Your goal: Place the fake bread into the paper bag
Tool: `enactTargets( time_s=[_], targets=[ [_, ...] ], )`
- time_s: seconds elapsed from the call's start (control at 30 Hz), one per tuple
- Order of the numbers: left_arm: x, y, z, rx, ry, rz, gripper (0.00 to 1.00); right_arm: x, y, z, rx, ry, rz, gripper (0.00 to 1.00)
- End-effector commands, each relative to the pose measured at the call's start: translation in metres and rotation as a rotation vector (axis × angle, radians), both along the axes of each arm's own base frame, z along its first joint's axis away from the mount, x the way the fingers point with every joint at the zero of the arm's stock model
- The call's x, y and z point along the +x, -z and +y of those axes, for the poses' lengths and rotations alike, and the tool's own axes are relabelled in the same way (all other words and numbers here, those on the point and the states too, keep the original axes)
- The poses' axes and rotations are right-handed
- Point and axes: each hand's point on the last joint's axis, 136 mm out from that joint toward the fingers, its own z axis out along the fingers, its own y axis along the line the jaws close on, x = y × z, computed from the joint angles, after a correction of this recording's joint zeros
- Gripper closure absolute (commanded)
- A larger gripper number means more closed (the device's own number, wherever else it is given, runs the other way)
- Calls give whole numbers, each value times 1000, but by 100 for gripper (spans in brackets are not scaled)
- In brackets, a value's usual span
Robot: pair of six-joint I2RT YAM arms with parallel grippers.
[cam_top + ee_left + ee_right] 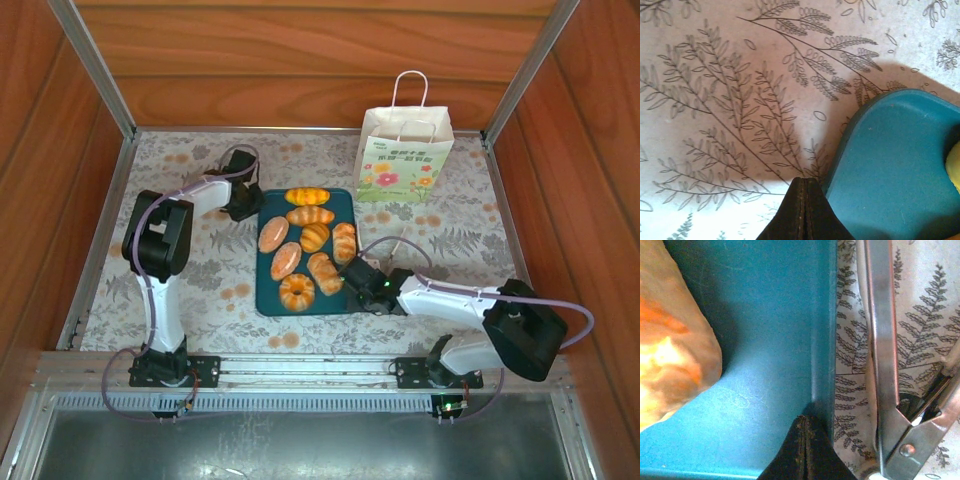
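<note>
- The fake bread (314, 237) lies on the teal tray (268, 303); the paper bag (405, 160) stands beyond it.
- Left gripper (241, 203) and right gripper (352, 272) are both clenched, empty.
- We judge the pieces light and glossy-slick; pinch each across its narrow middle.

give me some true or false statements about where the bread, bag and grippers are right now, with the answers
1. All the fake bread lies on the teal tray. True.
2. The paper bag lies flat on its side. False: it stands upright on the table, beyond the tray's far right corner.
3. The left gripper is shut and holds nothing. True.
4. The right gripper is clamped on a roll. False: it is shut and empty, at the tray's right edge, with a bread beside it.
5. Metal tongs lie on the table beside the tray's right edge. True.
</note>
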Motion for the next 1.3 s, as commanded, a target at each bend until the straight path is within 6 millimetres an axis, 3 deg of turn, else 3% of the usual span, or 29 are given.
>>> enactTargets(
  time_s=[0.0, 0.17, 0.3, 0.53, 0.6, 0.7, 0.83, 0.93, 1.1, 1.27],
  targets=[
    [-2, 3, -16, -32, 17, 18, 100, -33, 25, -57, -198, 66, 127, 100],
    [-4, 5, -14, -20, 11, 20, 100, -29, 17, -48, -157, 39, 117, 99],
    [-2, 0, -6, 9, -3, -2, 100, -25, -2, -32, -101, -7, 108, 82],
    [6, -21, 15, 29, -37, -56, 61, -18, -40, -20, -51, -38, 74, 51],
    [10, -29, 25, 32, -53, -75, 54, -16, -50, -17, -27, -43, 57, 42],
    [18, -45, 42, 24, -81, -110, 47, -13, -66, -14, -3, -48, 35, 37],
    [30, -80, 64, 1, -112, -183, 37, -5, -91, -11, 23, -47, -7, 34],
    [43, -114, 68, -11, -95, -260, 32, 10, -116, -11, 51, -34, -67, 32],
    [65, -172, 50, -83, -46, -372, 27, 50, -173, -23, 101, 34, -171, 25],
    [82, -223, 16, -154, 22, -468, 22, 105, -250, -49, 146, 150, -319, 19]
  ],
)
